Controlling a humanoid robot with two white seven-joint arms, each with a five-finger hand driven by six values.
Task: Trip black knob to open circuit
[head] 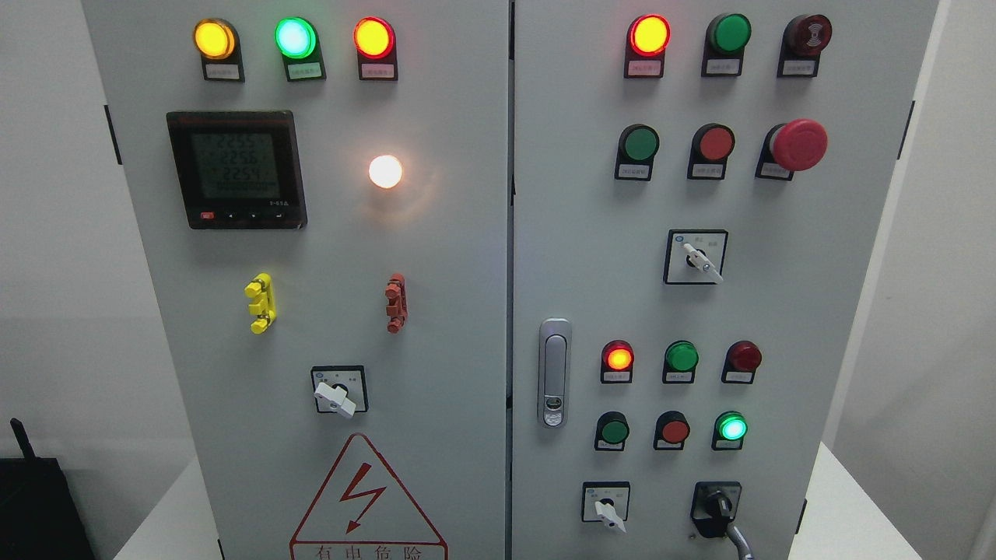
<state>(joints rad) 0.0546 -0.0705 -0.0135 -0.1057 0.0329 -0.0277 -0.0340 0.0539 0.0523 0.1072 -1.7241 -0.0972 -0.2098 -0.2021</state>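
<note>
Head view: The black knob [714, 507] sits at the lower right corner of the cabinet's right door [856, 327], just right of a white-handled switch [607, 509]. Something grey [741, 538], partly cut off, shows just below the knob; whether it belongs to a hand cannot be told, so no hand's state can be given.

Risks: a reach to the wrong control would turn the white-handled switch. A stray contact higher up could press the red mushroom button [800, 145].

Of the right hand [741, 543] only a slim, curved, grey metallic sliver shows.
</note>
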